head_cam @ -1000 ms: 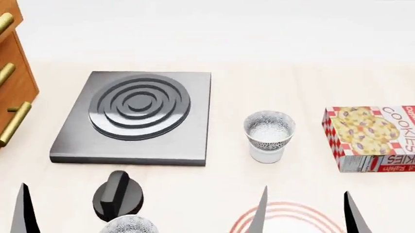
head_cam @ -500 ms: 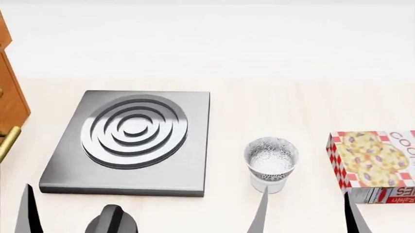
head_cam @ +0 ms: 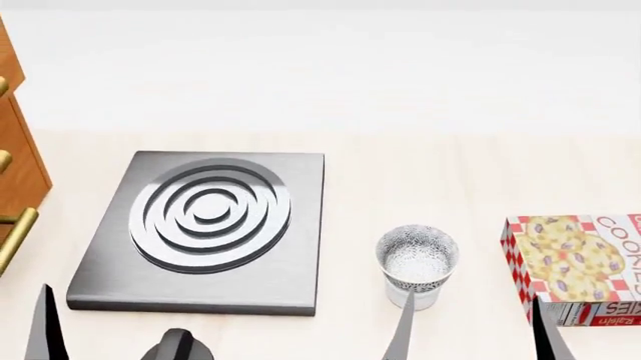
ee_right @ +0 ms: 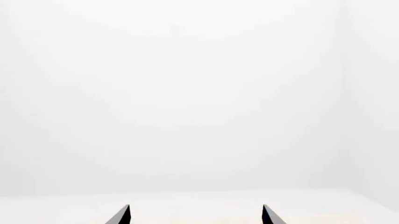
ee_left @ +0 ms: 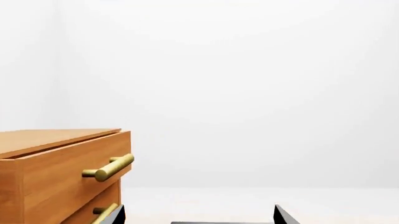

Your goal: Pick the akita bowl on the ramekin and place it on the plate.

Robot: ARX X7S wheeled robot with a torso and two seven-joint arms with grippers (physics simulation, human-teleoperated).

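At about nine o'clock in the head view stands a wooden drawer unit (head_cam: 18, 161) with brass bar handles, cut by the frame edge; the left wrist view shows the same drawer unit (ee_left: 59, 175) against a pale blank wall. Low at seven o'clock a single dark fingertip of the left gripper (head_cam: 42, 326) rises from the bottom edge, and in the left wrist view the left gripper (ee_left: 198, 215) shows two dark tips set well apart with nothing between them. Just left of centre a grey square stove plate (head_cam: 206, 229) with raised concentric rings lies flat on the light wooden counter (head_cam: 421, 161), and a black knob (head_cam: 179, 346) peeks in at six o'clock below it. At about five o'clock the akita bowl (head_cam: 416, 253) sits upright, nested in the top of the ramekin (head_cam: 421, 298), whose white base shows beneath it. The right gripper (head_cam: 470, 330) comes up from the bottom edge with its two fingertips spread wide and empty, one tip overlapping the ramekin's lower edge in this view; whether it touches cannot be told. In the right wrist view the right gripper (ee_right: 194, 215) again shows tips held apart. At four o'clock a cookie box (head_cam: 576, 262) lies flat, well apart from the bowl.
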